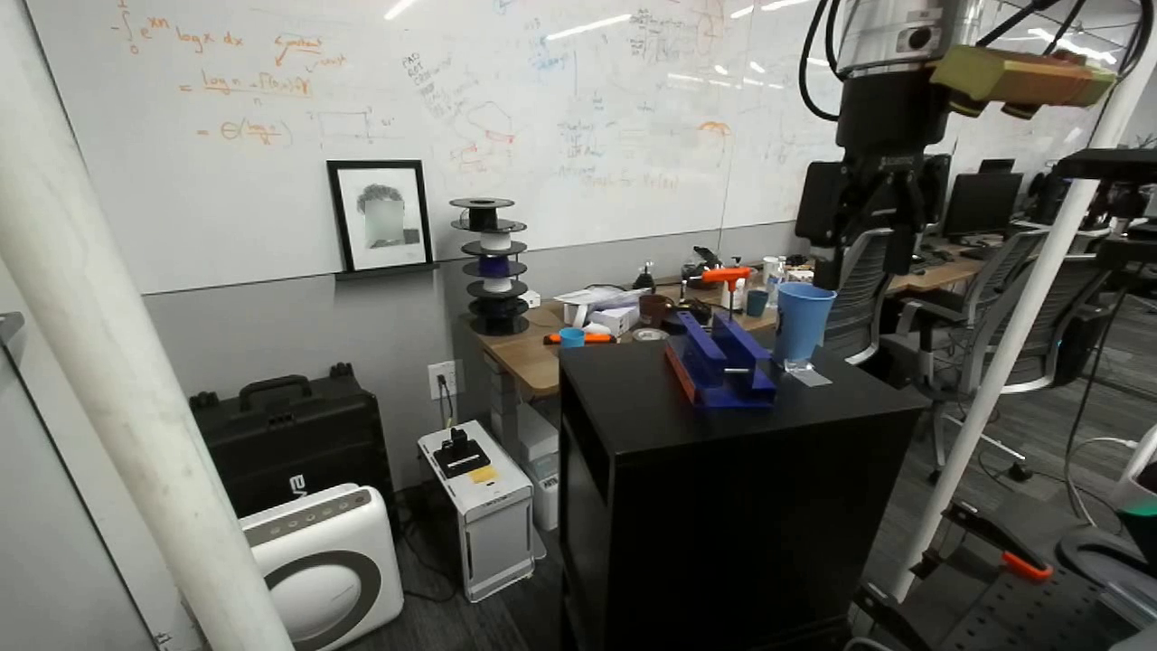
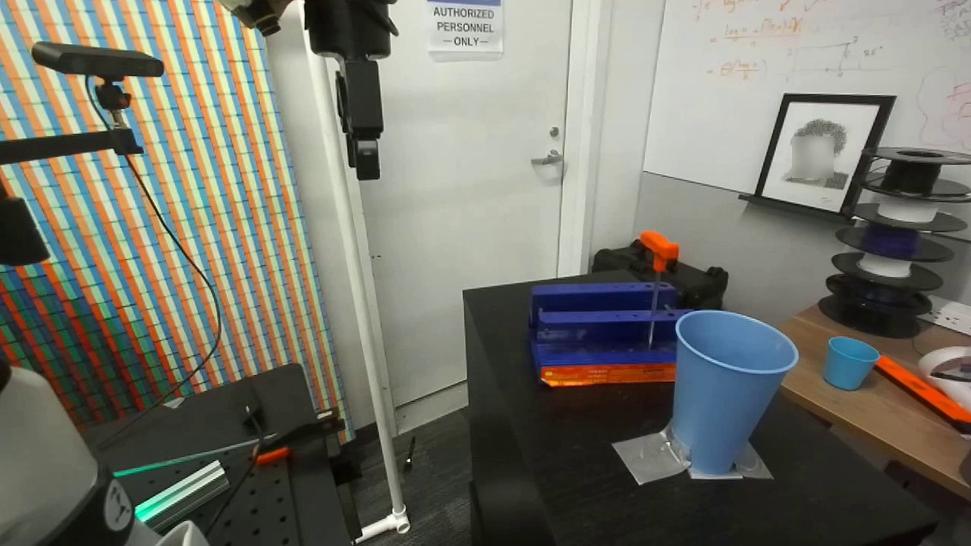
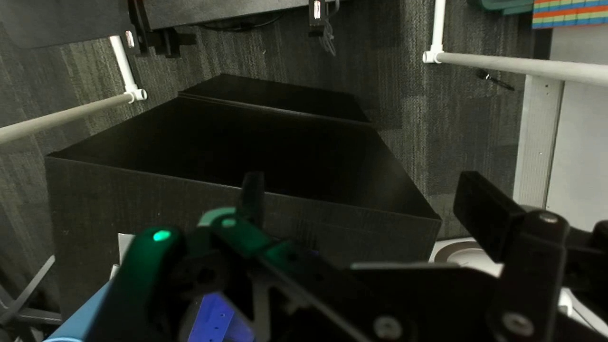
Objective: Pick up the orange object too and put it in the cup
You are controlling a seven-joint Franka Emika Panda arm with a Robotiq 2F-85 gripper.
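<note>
"Where did the cup (image 2: 730, 394) stand?"
"Lower right, on the black counter (image 2: 573, 474)."
"And the orange-handled tool (image 2: 659, 252)?"
"It stood in the blue holder (image 2: 588, 321), right of centre; the jaws pointed down, upper left."

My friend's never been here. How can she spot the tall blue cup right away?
Find the black cabinet first. On top, beside a low, dark blue holder, stands the tall, light blue cup. The holder is low, and the brighter blue cup on the wooden desk is squat; only this tall one has shiny tape at its foot.
</note>
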